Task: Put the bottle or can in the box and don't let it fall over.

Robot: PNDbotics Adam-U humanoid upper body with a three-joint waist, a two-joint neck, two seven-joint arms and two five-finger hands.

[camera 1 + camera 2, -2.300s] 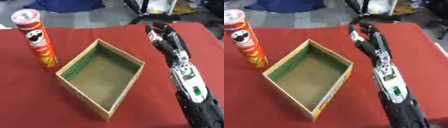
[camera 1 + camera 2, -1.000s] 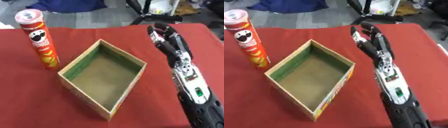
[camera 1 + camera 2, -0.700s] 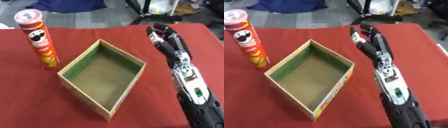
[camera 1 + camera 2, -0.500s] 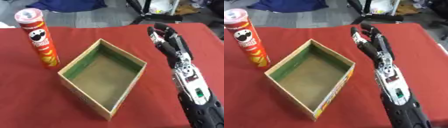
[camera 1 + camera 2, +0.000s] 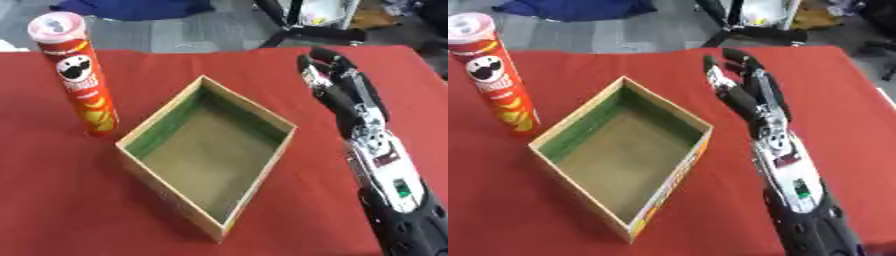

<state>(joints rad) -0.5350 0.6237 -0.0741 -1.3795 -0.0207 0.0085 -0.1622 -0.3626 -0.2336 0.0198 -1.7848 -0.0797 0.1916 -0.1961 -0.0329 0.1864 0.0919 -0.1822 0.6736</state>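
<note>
- The tall red crisp can [image 5: 81, 80] stood upright on the red tablecloth [image 5: 61, 200] and carried the only brand mark: a round moustached face logo with a small band of white lettering under it, too blurred to read letter by letter.
- The open cardboard box [image 5: 619, 152] showed yellow and red print on its outer right wall, but no word on it could be read.
- No numbers or signs were legible elsewhere.
</note>
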